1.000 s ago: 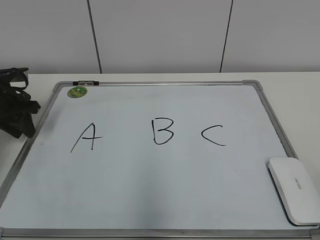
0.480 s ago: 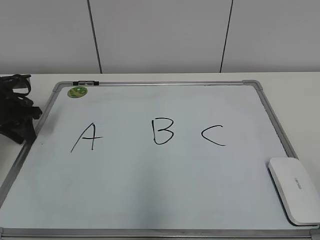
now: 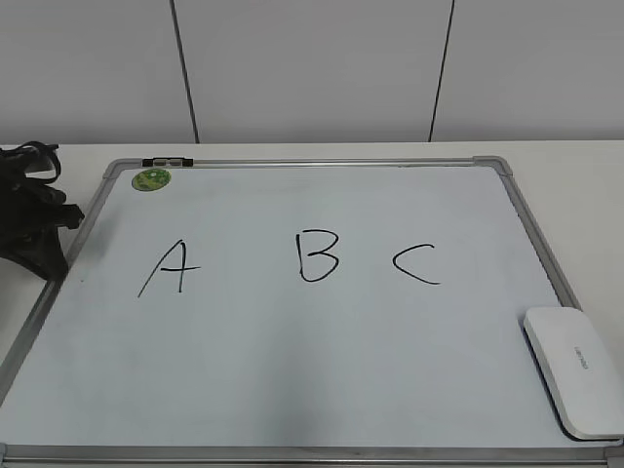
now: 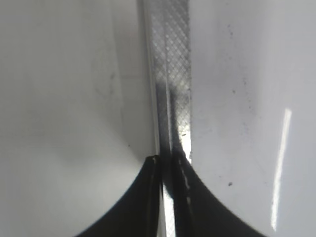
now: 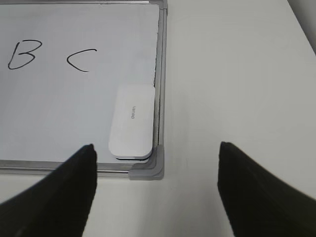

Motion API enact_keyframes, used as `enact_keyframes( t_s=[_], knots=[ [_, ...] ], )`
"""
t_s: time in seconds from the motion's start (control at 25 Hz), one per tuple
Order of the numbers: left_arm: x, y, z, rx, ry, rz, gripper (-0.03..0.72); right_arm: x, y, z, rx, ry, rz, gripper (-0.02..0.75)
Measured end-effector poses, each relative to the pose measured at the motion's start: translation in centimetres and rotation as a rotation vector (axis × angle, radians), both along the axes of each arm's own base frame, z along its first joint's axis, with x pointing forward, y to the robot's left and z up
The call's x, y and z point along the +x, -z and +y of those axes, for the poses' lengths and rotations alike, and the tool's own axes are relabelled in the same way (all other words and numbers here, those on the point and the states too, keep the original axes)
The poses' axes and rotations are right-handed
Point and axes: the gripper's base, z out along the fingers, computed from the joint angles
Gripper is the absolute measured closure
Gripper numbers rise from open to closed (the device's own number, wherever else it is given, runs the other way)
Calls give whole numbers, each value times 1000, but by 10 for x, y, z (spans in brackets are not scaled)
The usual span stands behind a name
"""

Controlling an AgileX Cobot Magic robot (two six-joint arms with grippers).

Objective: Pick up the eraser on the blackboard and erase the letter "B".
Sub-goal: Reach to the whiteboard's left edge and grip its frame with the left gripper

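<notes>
At the board's [image 3: 292,390] near-right corner your eraser [image 5: 131,121] waits ungrasped: lower the wide-open, empty right gripper [image 5: 155,190] over it; left gripper [image 4: 168,197] pinched shut, empty.

Looks like a lab or test room set up for robot trials, not a home or shop. Plain white table [image 3: 575,185] backed along its far edge by bare pale wall panels [image 3: 312,68] split by thin dark vertical seams, with no decoration or household clutter anywhere. Carries little beyond a silver-framed blackboard [image 3: 322,390] lying flat and filling most of the surface from near edge to far edge, marked with hand-drawn practice letters, while black robot hardware [image 3: 29,219] sits at the left edge.
</notes>
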Motion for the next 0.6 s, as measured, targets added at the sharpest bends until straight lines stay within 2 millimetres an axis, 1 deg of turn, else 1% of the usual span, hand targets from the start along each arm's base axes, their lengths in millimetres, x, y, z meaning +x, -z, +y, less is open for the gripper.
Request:
enact_keyframes(
  t_s=[0.24, 0.32, 0.48, 0.6],
  knots=[
    [0, 0, 0, -2, -3, 1, 673, 0, -1, 1, -11, -13, -2, 151],
    [0, 0, 0, -2, -4, 1, 673, 5, -3, 1, -31, -34, 26, 151],
    [0, 0, 0, -2, -4, 1, 673, 33, -6, 3, -48, -73, 180, 151],
    [0, 0, 0, -2, -4, 1, 673, 61, -1, 3, -50, -84, 339, 151]
  ],
)
